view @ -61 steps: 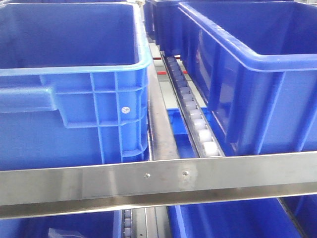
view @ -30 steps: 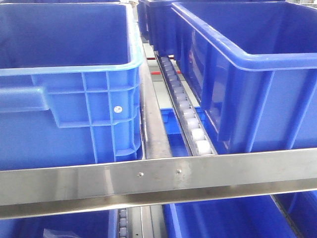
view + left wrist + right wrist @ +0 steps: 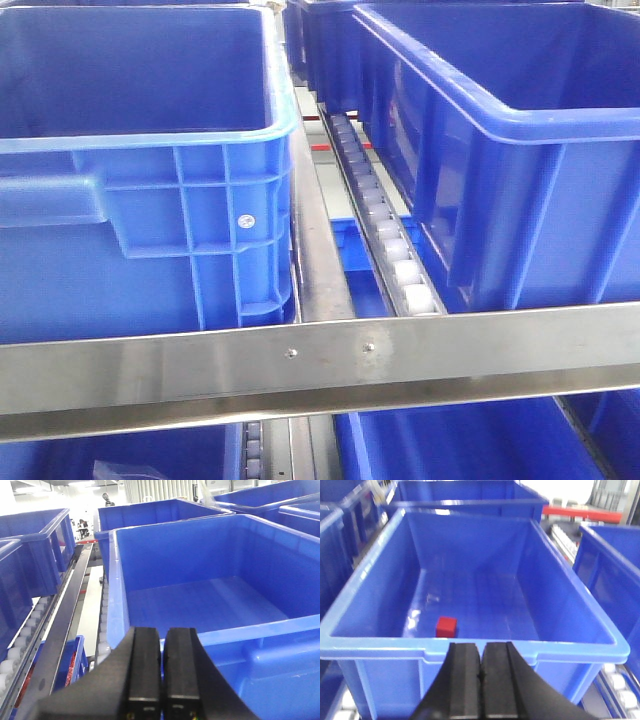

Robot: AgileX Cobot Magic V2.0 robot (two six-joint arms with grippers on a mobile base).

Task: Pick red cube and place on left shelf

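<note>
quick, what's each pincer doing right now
Left pincer: closed, holding nothing.
Right pincer: closed, holding nothing; the red cube lies in the blue crate ahead.

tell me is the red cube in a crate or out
In. The right wrist view shows the red cube lying on the floor of a blue crate, near its front wall, apart from the shut right end effector.

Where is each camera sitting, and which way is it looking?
Front view: sits before the left shelf, looking over its steel rail at blue crates; nothing of the robot shows.
Left wrist view: rides the left arm, looking into an empty crate; the left gripper has its fingers together.
Right wrist view: rides the right arm, looking into a crate holding the red cube; the right gripper has its fingers together.
All three views show blue crates and white rollers.
</note>
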